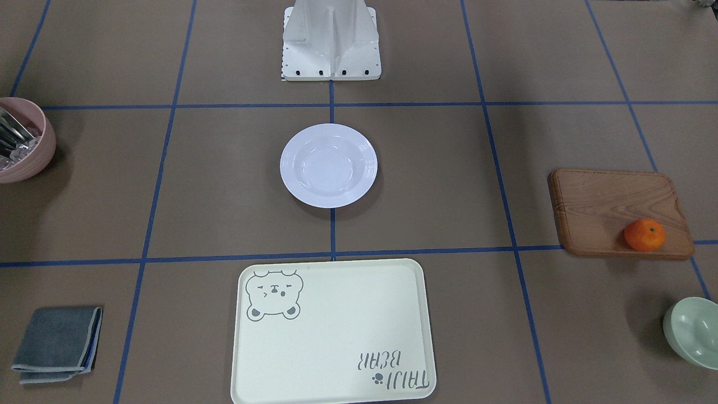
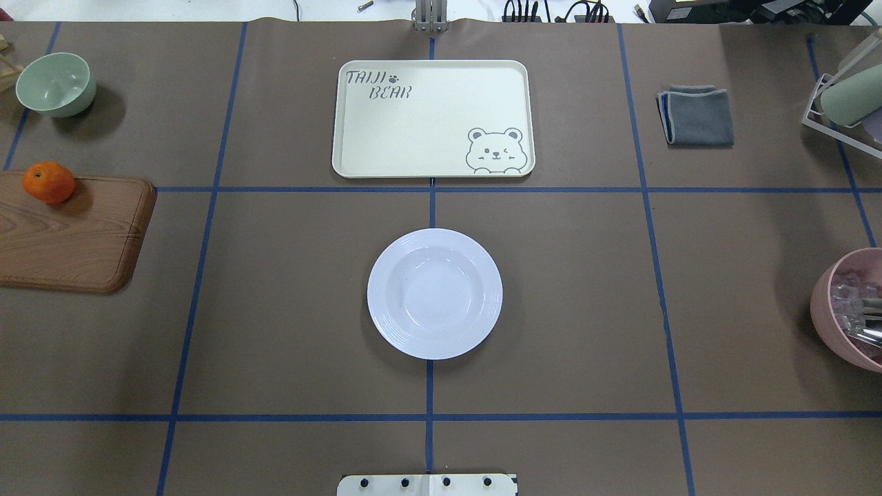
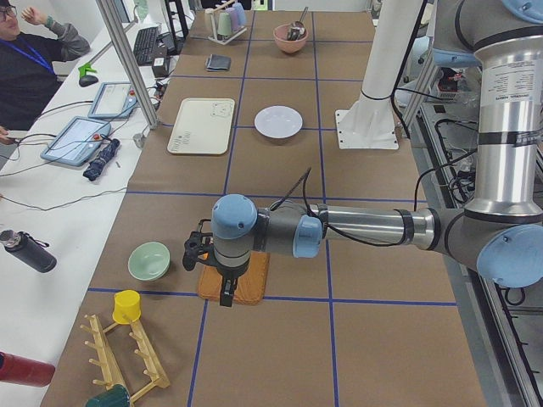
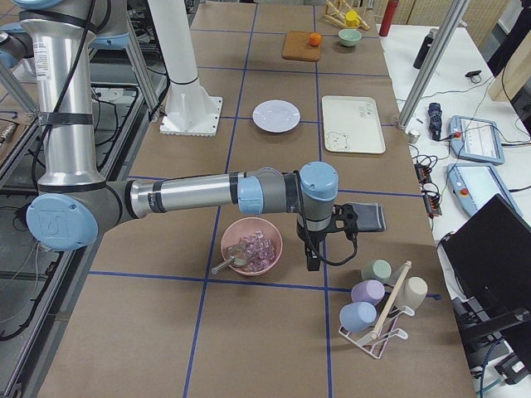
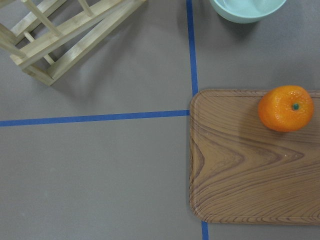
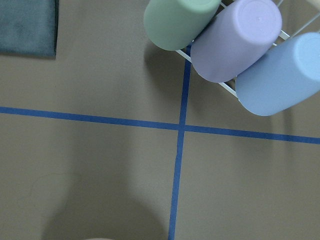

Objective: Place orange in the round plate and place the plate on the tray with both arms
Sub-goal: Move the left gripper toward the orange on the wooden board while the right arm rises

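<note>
The orange (image 1: 644, 234) sits on a corner of the brown wooden board (image 1: 617, 210), far out on my left side, and also shows in the left wrist view (image 5: 286, 108). The white round plate (image 2: 435, 293) lies empty at the table's middle. Beyond it is the cream bear tray (image 2: 433, 117), also empty. My left gripper (image 3: 227, 297) hangs above the board, fingers down; I cannot tell whether it is open or shut. My right gripper (image 4: 314, 261) hovers beside the pink bowl (image 4: 251, 246); its state cannot be told either.
A pale green bowl (image 2: 55, 84) stands past the board, and a wooden rack (image 5: 65, 35) lies near it. A folded grey cloth (image 2: 696, 115) and a rack of pastel cups (image 6: 235, 45) are on the right side. A person (image 3: 34, 64) sits at the side table.
</note>
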{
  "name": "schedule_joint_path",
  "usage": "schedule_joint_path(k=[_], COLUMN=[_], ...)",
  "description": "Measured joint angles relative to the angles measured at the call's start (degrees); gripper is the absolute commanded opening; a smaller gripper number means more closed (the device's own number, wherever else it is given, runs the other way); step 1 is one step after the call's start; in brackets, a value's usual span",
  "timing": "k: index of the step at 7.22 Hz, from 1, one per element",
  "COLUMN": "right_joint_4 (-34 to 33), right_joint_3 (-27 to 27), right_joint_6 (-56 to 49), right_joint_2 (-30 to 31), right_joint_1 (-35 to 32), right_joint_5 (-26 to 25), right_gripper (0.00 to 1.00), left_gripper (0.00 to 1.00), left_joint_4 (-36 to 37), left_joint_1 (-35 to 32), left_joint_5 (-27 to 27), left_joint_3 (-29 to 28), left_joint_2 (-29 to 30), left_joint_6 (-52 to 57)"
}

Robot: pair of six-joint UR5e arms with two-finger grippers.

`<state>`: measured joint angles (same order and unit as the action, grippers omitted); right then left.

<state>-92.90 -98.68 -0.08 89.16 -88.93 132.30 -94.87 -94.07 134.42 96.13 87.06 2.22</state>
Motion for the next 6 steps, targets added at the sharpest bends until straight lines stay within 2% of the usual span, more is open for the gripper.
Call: schedule_joint_path(k=[2,4,6], right_joint_4=[3.2,12.4,18.1], right_joint_3=[-1.0,-0.8,-0.5], right_joint_6=[0.4,1.5,2.9], right_joint_2=[-0.9,-0.5,0.2], right_joint_1=[0.1,0.1,0.0], right_joint_5=[0.4,1.0,1.9], right_gripper=[1.0,1.0,1.0], left_gripper=[0.98,0.98,0.98], left_joint_4=[-6.7,-17.5,-20.8], left_joint_1=[0.0,-0.1,-0.1], left_joint_5=[-0.4,-4.1,-5.1], left_joint_3=[0.0,-2.5,-3.8], left_joint_2=[0.8,3.3,4.6], left_joint_6=[0.0,-0.9,-3.7])
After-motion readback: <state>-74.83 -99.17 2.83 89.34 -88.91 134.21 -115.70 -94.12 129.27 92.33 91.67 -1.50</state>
